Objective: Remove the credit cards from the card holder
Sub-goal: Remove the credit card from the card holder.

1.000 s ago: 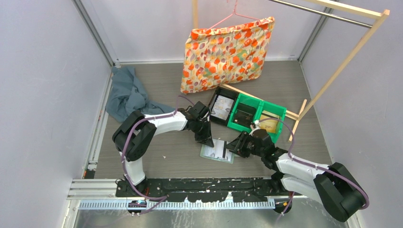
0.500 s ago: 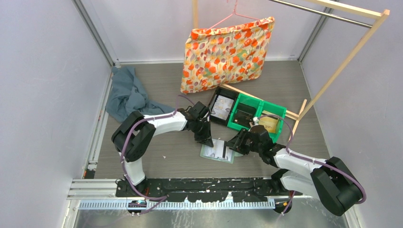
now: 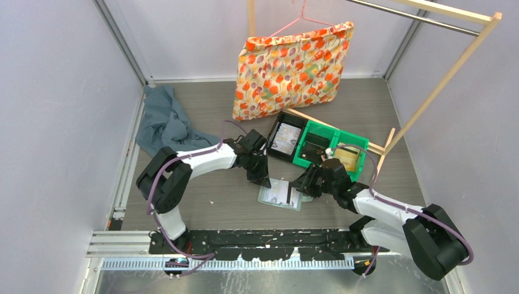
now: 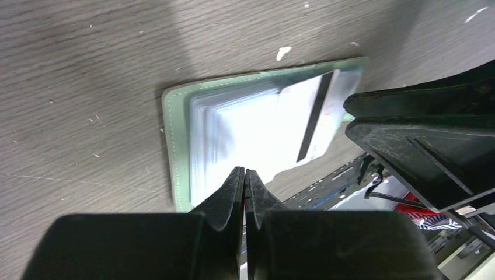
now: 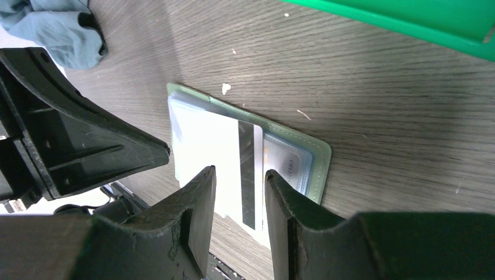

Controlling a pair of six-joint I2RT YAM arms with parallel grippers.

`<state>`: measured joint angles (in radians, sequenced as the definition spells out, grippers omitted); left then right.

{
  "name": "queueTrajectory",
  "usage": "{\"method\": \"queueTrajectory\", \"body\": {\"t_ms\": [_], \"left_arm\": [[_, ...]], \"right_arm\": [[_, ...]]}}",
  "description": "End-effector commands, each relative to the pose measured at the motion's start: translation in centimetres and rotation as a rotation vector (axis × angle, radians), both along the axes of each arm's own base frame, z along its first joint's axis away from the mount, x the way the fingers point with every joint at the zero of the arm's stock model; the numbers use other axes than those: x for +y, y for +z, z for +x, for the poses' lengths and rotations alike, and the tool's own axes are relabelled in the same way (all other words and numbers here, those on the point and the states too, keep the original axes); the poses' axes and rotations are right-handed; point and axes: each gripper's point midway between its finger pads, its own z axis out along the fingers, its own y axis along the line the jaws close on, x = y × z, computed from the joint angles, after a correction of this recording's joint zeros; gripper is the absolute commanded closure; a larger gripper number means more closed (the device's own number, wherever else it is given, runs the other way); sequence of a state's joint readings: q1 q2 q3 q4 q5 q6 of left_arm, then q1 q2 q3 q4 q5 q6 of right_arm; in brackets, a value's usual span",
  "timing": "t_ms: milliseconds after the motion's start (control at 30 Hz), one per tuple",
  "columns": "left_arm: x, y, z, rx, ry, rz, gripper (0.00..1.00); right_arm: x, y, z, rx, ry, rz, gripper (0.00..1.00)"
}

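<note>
The pale sage-green card holder (image 3: 269,197) lies open on the table between my two grippers. It also shows in the left wrist view (image 4: 175,146) and the right wrist view (image 5: 318,160). A white credit card with a dark stripe (image 5: 250,169) sticks partly out over the holder's near edge; it also shows in the left wrist view (image 4: 292,116). My left gripper (image 4: 245,172) is shut, its tip down on the holder's clear pockets. My right gripper (image 5: 240,175) is open, its fingers on either side of the card's striped end. More cards show in the pockets (image 5: 286,166).
A black bin (image 3: 286,138) and two bright green bins (image 3: 318,147) stand just behind the holder. A floral cushion (image 3: 294,67) hangs from a wooden rack (image 3: 440,86). A blue-grey cloth (image 3: 162,119) lies at the back left.
My right gripper has moved a little left toward the holder. The left arm's elbow has dropped slightly; its gripper stays on the holder.
</note>
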<state>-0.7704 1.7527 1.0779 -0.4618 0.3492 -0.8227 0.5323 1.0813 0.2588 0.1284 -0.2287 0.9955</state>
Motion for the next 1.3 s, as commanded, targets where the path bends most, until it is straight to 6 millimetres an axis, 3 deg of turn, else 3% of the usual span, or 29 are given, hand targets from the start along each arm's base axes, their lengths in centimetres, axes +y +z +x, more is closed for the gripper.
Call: {"method": "queueTrajectory", "body": {"t_ms": [0,200,400,767,1000,1267], "left_arm": [[-1.2,2.6,0.6,-0.043,-0.011,-0.074,0.96],[-2.0,0.4,0.8,0.004,-0.014,-0.019,0.99],[-2.2,-0.8,0.0,0.027,-0.037,0.009,0.99],[-3.8,-0.9,-1.0,0.024,-0.080,0.004,0.99],[-4.7,-2.8,-1.5,0.062,-0.102,0.018,0.99],[-5.5,-2.9,-1.5,0.063,-0.119,0.013,1.00]], "right_arm": [[-0.4,1.4,0.9,-0.069,-0.012,-0.013,0.59],[-0.3,2.1,1.4,-0.094,0.012,-0.044,0.58],[-0.2,1.1,0.7,-0.057,0.021,-0.028,0.58],[-0.6,-0.3,0.0,-0.023,0.014,-0.042,0.57],[-1.0,-0.4,-0.5,-0.025,-0.008,-0.031,0.53],[-1.2,-0.6,-1.3,-0.027,0.008,-0.020,0.53]]}}
